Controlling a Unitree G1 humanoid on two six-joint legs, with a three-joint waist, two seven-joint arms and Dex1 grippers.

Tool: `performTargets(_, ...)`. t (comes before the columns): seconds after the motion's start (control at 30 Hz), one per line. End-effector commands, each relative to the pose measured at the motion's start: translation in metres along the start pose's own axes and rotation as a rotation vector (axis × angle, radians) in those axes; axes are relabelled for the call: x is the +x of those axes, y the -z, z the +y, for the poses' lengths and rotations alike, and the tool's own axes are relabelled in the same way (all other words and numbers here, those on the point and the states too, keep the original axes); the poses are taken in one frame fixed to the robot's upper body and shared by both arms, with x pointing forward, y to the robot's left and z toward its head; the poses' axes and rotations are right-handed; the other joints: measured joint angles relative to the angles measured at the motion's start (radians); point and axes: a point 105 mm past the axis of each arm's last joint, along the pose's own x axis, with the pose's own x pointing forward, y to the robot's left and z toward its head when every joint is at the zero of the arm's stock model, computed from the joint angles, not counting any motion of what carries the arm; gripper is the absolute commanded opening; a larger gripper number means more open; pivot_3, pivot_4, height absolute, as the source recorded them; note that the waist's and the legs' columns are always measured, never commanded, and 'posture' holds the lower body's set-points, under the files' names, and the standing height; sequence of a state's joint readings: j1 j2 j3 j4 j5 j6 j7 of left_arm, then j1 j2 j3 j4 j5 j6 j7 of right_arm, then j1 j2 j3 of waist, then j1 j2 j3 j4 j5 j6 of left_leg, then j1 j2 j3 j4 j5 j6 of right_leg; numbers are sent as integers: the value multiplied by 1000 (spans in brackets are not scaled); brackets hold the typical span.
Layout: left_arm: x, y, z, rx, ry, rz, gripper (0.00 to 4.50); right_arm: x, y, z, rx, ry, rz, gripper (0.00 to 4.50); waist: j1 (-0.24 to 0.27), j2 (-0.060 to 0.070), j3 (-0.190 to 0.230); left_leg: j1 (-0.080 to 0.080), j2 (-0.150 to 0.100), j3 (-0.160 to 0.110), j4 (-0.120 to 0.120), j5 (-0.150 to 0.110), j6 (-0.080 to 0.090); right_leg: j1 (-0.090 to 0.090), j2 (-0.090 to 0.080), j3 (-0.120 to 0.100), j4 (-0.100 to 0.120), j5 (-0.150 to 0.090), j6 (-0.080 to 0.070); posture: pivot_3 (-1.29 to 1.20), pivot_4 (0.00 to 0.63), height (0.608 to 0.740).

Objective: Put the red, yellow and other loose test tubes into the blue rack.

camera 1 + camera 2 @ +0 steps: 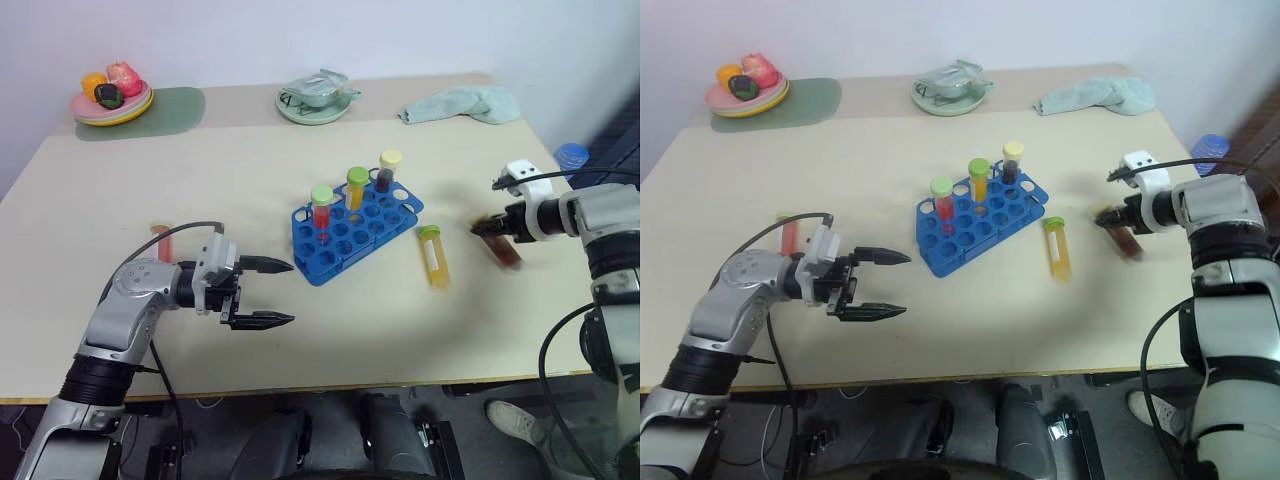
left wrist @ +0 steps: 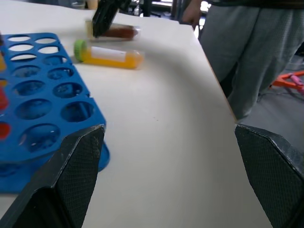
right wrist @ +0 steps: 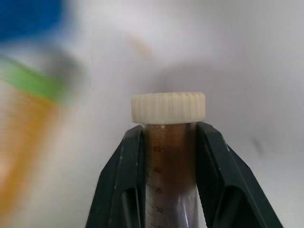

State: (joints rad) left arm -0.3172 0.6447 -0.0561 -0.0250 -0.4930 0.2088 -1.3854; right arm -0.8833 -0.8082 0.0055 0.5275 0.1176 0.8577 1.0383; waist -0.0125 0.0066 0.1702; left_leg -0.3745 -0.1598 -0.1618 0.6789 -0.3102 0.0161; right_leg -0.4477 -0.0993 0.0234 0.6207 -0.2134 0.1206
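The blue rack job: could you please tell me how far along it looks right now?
Done: three capped tubes stand in the blue rack. In hand: the right pincer is shut on a brown tube with a cream cap. Left: the yellow tube lies beside the rack, and a red tube lies behind the left pincer, which is open and holds nothing.

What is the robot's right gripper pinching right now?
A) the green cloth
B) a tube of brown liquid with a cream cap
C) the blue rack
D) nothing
B: the right gripper has both fingers clamped on the brown tube just below its cream cap.
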Motion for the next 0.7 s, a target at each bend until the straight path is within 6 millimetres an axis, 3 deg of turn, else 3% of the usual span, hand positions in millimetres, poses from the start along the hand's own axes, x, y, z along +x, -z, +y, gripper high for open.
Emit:
performTargets(0.03,-3,-10,1,28,-14,-24,4500,-22,-55,34,-103,-38,-374,826,3,0,0,0,0,0,0,0,0,0,0,0,1,0,0,0,150,740)
performTargets(0.23,-6,-11,6,23,-42,-26,4500,-11,-71,86,-187,4,-779,826,3,-1,0,0,0,0,1,0,-1,0,0,0,2,0,0,0,150,740)
performTargets(0.37,-6,-11,9,23,-63,-28,4500,7,-72,102,-172,13,-925,826,1,0,0,1,0,1,1,1,-1,-1,1,1,4,0,0,0,150,740)
performTargets(0.57,-9,-12,10,21,-90,-25,4500,29,-76,99,-120,79,-1043,826,-4,0,0,1,0,3,1,1,-1,-3,2,2,7,0,0,0,150,740)
performTargets(0.7,-13,-16,8,24,-122,-23,4500,46,-67,95,-109,78,-1039,826,-5,0,0,1,0,3,1,1,-2,-4,2,2,8,0,-1,0,150,740)
